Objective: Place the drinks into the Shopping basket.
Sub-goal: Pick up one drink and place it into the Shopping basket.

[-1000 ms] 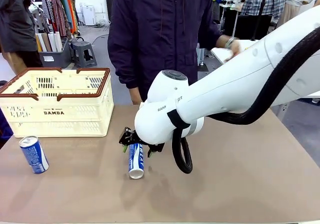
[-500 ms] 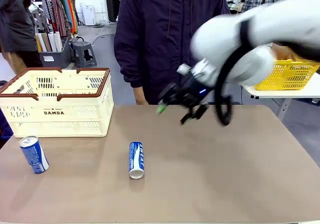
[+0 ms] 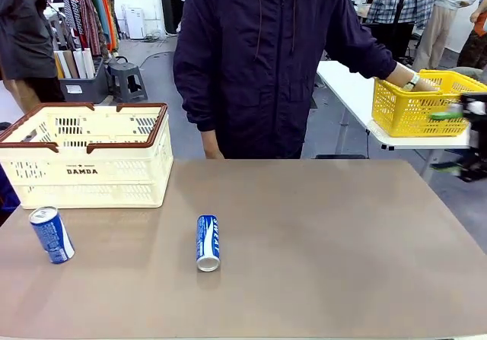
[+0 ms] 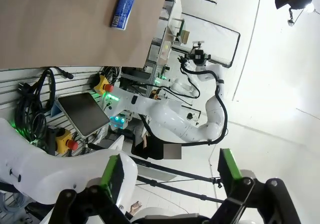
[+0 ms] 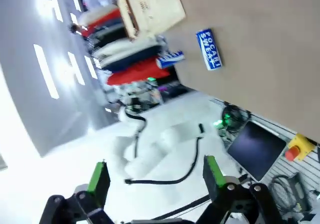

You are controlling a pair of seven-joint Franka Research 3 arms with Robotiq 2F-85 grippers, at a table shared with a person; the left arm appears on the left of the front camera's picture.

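Right gripper [image 5: 155,179] and left gripper [image 4: 169,171], jaws spread, empty; lying blue-and-white can [image 3: 207,243] at the middle of the table [image 3: 342,241]; upright can [image 3: 51,234] near Shopping basket [image 3: 114,184].

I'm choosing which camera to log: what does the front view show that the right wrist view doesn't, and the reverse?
The front view adds the person across the table, a hand at the yellow basket. The right wrist view adds a close look at the right gripper, fingers open and empty, plus a dark screen and a red stop button beyond the table edge. Both share the table, the lying blue-and-white can, the second can near the table's edge and the Shopping basket.
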